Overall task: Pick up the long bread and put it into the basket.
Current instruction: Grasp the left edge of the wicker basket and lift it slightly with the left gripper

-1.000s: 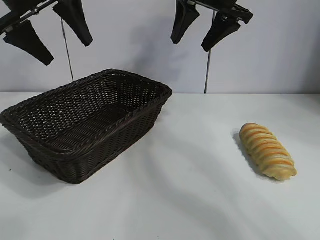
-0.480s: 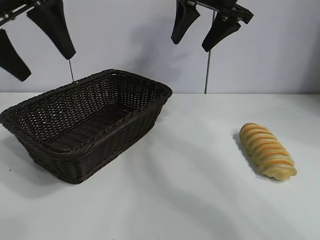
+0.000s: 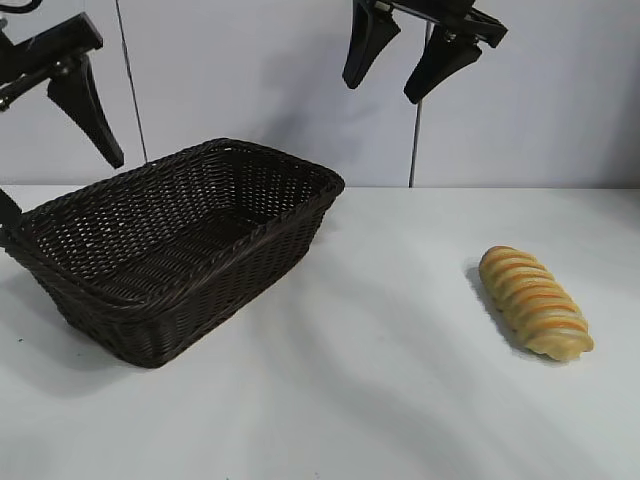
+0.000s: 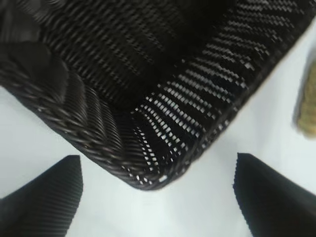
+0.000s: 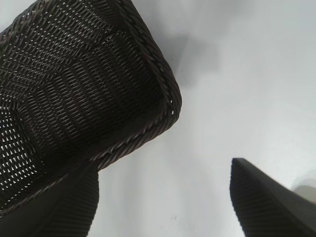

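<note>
The long bread [image 3: 535, 302], golden with orange-brown diagonal stripes, lies on the white table at the right, well apart from both grippers. Its edge also shows in the left wrist view as the long bread [image 4: 308, 106]. The dark woven basket [image 3: 215, 285] stands empty at the left. My left gripper [image 3: 60, 195] hangs open over the basket's left end, one finger partly past the picture's edge. In its wrist view, the left gripper [image 4: 158, 163] frames a basket [image 4: 98, 74] corner. My right gripper [image 3: 381, 92] hangs open high at the back, with nothing between its fingers. It looks down past the right gripper [image 5: 164, 165] onto the basket [image 5: 74, 89] corner.
A white table [image 3: 380, 400] stretches bare between basket and bread. A pale wall with two thin vertical rods [image 3: 413, 140] stands behind it.
The left gripper has come down and to the left, toward the basket's left end. The right gripper, bread and basket have stayed put.
</note>
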Tool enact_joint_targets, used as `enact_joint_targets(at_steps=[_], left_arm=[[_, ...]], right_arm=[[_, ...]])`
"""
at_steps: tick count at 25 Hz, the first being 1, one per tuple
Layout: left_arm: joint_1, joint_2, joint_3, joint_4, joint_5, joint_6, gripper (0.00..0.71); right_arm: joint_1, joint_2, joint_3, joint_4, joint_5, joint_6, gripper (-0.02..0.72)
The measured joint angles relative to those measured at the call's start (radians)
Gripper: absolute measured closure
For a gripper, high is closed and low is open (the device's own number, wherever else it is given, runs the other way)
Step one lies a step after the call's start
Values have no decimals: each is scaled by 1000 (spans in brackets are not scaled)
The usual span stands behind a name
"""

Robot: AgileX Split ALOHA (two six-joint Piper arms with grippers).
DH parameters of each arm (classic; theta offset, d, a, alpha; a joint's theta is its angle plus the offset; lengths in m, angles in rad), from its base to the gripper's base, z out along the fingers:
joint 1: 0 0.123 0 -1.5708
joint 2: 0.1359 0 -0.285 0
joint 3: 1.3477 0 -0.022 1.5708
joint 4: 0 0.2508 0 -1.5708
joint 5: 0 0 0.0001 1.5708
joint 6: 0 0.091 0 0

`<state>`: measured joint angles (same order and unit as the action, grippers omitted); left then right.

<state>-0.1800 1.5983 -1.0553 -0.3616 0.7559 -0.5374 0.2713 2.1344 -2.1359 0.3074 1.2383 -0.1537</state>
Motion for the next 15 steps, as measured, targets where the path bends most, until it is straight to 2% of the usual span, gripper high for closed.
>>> enact_joint_targets(at_steps=[4,15], left_arm=[[0,0,14,63,-5,-90,105],[0,0,19,88,-42,-115,105]], right_arm=[[0,0,0,0,0,0,167],[0,0,0,0,0,0,167]])
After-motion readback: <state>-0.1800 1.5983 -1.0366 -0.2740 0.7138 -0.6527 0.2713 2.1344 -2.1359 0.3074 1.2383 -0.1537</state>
